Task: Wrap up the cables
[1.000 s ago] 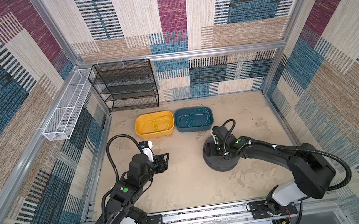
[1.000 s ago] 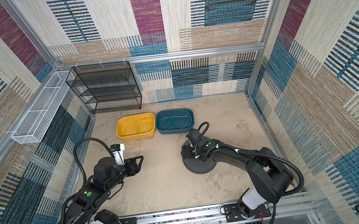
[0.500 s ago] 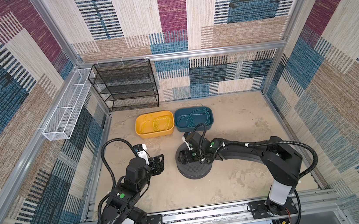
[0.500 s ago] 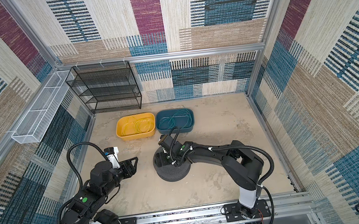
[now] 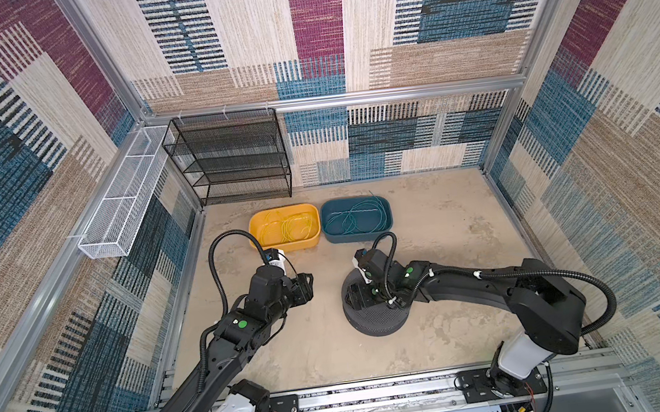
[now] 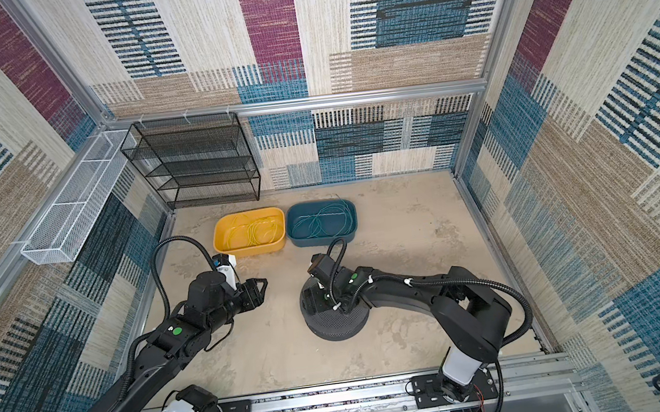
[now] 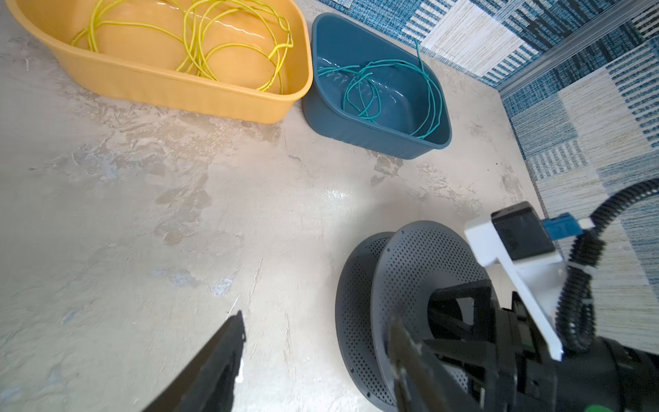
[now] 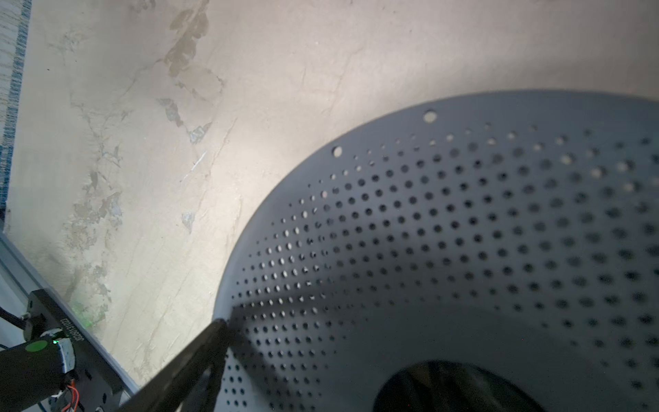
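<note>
Two tubs [image 5: 298, 244] of loose cables [image 5: 288, 228]

The yellow cables [image 5: 287, 229] lie in loose, tangled loops inside the yellow tub [image 5: 297, 245] at the far side of the table [image 5: 447, 224]. The teal cables [image 5: 356, 217] lie in similar slack loops in the blue tub [image 5: 359, 237] just to its right, one end apparently poking above the far rim.

In both top views we could not make out the jaws of the right gripper [image 5: 361, 297] against the dark reel [image 5: 376, 323]. The right wrist view showed only one finger [image 8: 192, 360], lower left, and its edges cropped the reel. The plug ends of the cables [image 7: 194, 46] were too small to tell.
</note>
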`<state>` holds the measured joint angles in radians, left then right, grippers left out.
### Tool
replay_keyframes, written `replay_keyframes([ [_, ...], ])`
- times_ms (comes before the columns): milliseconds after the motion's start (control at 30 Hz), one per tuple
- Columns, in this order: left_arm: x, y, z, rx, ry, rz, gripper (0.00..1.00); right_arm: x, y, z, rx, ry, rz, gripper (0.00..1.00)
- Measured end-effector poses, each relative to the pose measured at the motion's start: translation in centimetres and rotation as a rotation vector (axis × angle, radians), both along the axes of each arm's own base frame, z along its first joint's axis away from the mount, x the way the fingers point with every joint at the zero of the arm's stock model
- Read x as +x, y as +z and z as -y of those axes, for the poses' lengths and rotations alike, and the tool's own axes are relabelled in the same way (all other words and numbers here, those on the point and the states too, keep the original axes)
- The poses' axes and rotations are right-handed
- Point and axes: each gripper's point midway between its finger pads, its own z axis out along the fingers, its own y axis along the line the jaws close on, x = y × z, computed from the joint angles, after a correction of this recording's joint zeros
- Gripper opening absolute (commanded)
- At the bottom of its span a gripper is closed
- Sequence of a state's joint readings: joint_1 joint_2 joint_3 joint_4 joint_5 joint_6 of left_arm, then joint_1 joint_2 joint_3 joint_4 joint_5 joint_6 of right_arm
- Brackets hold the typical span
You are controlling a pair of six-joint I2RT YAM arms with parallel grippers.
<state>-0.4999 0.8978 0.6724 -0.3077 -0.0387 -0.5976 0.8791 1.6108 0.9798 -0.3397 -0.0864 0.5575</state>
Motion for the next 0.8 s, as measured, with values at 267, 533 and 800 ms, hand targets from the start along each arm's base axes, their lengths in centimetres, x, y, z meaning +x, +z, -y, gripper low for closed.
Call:
replay_keyframes([
  [267, 3.7, 5.6, -1.0, 0.055, 0.101, 0.094, 0.70, 1.7, 6.5, -3.0, 0.103, 0.089, 0.122, 0.86],
  [533, 9.4, 8.0, -2.7, 0.131, 0.201, 0.088, 0.59, 3.0, 11.5, -1.5, 0.145, 0.084, 0.259, 0.86],
  [800, 16.7, 4.3, -0.3, 0.274, 0.142, -0.025, 0.46, 5.6, 10.0, 6.1, 0.091, -0.122, 0.318, 0.86],
])
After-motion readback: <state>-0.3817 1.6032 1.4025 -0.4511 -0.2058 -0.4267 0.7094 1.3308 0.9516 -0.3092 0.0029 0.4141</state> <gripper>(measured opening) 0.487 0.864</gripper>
